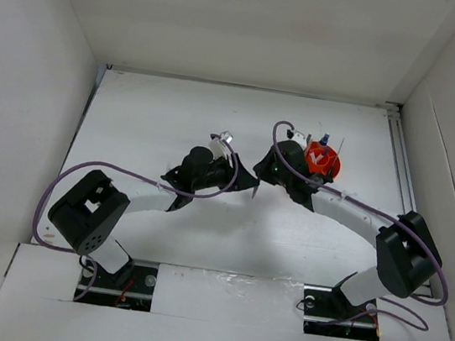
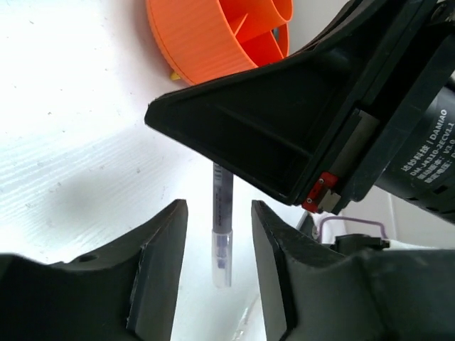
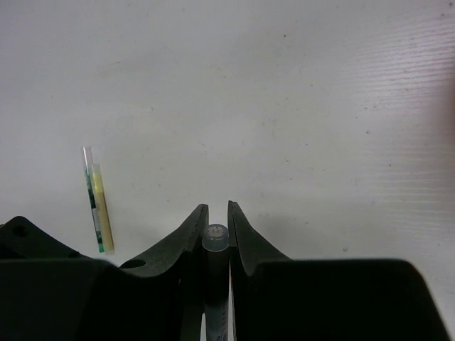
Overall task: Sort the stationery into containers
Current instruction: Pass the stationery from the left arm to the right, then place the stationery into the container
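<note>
A thin purple-grey pen with a clear cap (image 2: 222,234) hangs above the white table, and my right gripper (image 3: 217,209) is shut on it just below the cap (image 3: 215,238). My left gripper (image 2: 218,206) is open, one finger on each side of the pen's lower end and neither touching it. The two grippers meet tip to tip at mid-table (image 1: 253,181). The orange tub (image 1: 322,160) with inner dividers stands just behind the right wrist, with a blue-capped bottle (image 1: 323,140) and a thin white stick upright in it. The tub's ribbed wall (image 2: 206,42) also shows in the left wrist view.
A green pen (image 3: 99,206) and a yellow pen lie side by side on the table to the left of the right gripper. A small pale item (image 1: 226,137) lies behind the left gripper. White walls enclose the table on three sides, and purple cables loop off both arms.
</note>
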